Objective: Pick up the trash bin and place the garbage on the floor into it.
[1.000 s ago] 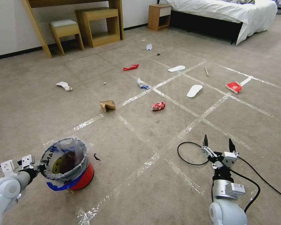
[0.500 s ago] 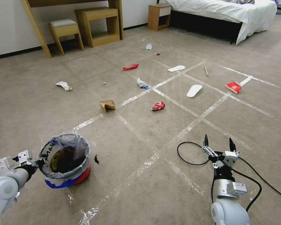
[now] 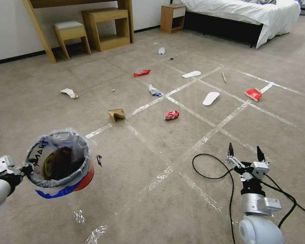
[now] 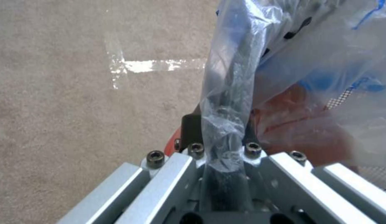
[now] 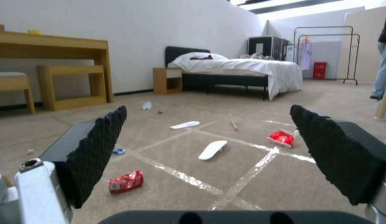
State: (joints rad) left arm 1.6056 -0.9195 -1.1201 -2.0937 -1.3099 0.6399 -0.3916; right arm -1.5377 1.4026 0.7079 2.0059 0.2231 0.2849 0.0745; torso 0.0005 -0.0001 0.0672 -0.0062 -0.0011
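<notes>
Looks like the pick-up step: left gripper [image 3: 25, 168] has its jaws clamped on the trash bin [image 3: 59, 164] rim, lower left of frame, right gripper [image 3: 245, 153] gaping empty, so next it needs that crumpled red can [image 3: 171, 115] mid-frame.

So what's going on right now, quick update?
Left claw shut on bin rim, bin off the floor. Right claw open, empty, low over the carpet. Litter scattered ahead; black cable lies by the right arm.

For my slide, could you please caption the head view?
Left gripper holds the trash bin aloft; litter dots the carpet.
</notes>
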